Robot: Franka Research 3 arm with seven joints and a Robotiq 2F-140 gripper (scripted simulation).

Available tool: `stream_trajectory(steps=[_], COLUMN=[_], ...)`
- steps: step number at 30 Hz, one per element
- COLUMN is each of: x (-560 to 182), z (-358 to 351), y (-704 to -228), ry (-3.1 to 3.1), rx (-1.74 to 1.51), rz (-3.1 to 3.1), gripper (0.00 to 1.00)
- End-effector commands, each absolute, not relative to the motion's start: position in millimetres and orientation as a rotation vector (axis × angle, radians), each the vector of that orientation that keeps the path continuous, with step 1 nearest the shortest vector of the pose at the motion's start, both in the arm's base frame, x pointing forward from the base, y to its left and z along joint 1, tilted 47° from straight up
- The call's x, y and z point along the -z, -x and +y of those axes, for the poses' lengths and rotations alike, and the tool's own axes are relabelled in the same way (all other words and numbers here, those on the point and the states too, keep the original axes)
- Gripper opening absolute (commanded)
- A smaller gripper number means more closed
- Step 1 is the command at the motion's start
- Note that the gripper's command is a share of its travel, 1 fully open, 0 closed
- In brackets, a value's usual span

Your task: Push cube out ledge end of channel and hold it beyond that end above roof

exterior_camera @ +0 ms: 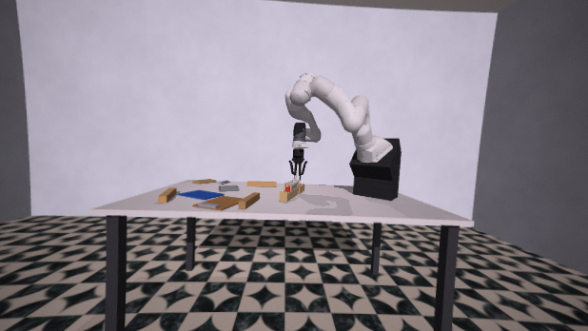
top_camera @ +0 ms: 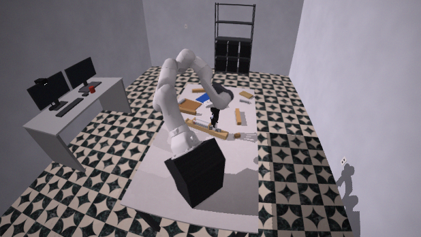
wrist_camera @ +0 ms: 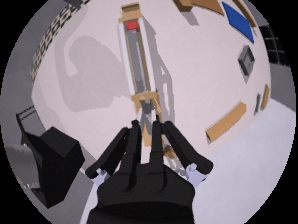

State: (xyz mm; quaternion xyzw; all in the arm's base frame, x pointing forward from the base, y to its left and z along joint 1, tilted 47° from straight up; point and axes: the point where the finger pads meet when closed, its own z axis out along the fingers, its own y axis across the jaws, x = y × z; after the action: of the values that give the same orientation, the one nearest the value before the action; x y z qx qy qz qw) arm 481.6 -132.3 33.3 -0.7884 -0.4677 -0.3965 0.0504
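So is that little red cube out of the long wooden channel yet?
No: in the wrist view the red cube sits inside the channel, near its far end, ahead of the fingers.

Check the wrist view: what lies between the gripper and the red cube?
The long stretch of the channel, running from the gripper, shut on a thin tool, to the cube near its far end. The wrist view shows this best.

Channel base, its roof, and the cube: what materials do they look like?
Channel base: tan, matte, looks like wood. Roof: pale and see-through, likely clear plastic, since the cube shows beneath it. Cube: plain red, matte; material unclear.
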Motion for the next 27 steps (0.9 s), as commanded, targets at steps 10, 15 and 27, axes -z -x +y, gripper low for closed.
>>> stream_trajectory(steps=[10, 15, 27], x=[-45.3, -47.0, -47.8], z=[-119.7, -117.9, -117.0], y=[-486.8, -487.5, -487.8], ry=[2.413, 2.413, 2.413], rx=[1.199, 1.199, 1.199], rz=[-1.399, -1.399, -1.399], gripper=[0.0, 0.0, 0.0])
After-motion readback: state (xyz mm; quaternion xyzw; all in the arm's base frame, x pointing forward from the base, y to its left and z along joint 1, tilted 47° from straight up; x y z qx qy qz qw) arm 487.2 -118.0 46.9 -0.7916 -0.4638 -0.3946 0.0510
